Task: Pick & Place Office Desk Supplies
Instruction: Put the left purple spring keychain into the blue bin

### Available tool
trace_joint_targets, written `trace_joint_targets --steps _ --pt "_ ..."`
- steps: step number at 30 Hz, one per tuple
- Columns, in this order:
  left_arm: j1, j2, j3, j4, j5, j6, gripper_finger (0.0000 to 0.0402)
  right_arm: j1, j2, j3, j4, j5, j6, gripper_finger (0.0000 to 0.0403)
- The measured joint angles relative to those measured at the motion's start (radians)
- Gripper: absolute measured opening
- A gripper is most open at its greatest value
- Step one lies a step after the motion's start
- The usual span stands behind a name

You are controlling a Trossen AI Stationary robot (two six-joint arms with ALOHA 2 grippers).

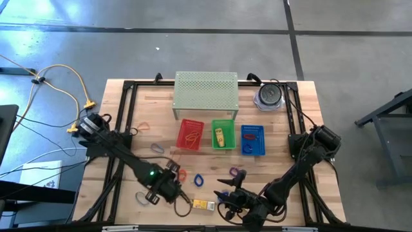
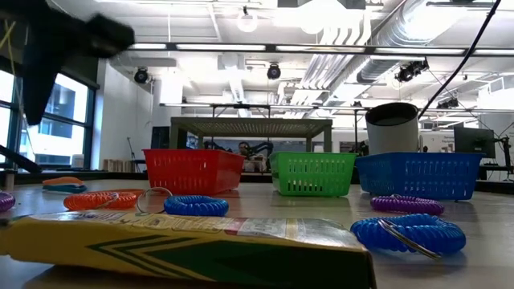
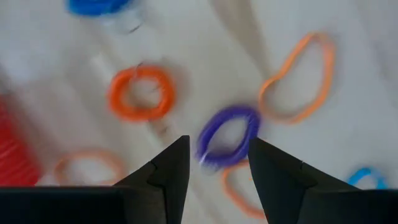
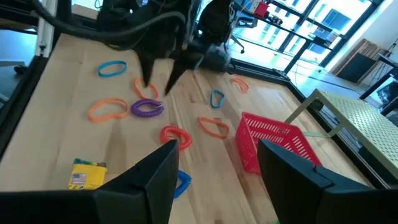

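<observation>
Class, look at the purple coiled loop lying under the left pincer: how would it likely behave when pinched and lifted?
The purple coiled loop looks thin and springy, so it would probably flex and sag. Being small and hollow, it is likely very light. Lying flat on the table, it should not roll, though it might slide when the left pincer nudges it.

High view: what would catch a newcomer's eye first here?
Three baskets in a row, red, green, blue, sit mid-table before a perforated shelf. Nearer the front, coloured loops lie scattered, and the left gripper hangs open over a purple loop.
</observation>
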Motion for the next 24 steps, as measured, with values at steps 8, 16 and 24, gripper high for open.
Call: trace_joint_targets --steps 8,16,24 --pt "0.050 0.001 -0.105 0.130 0.029 0.090 0.0154 -0.013 0.000 0.000 0.000 -0.031 0.006 0.0207" --pt "0.050 0.000 -0.106 0.136 0.026 0.191 0.0154 -0.013 0.000 0.000 0.000 -0.053 0.007 0.0207" --pt "0.031 0.000 -0.154 0.146 -0.025 0.205 0.0154 -0.013 0.000 0.000 0.002 -0.053 0.008 0.0207"
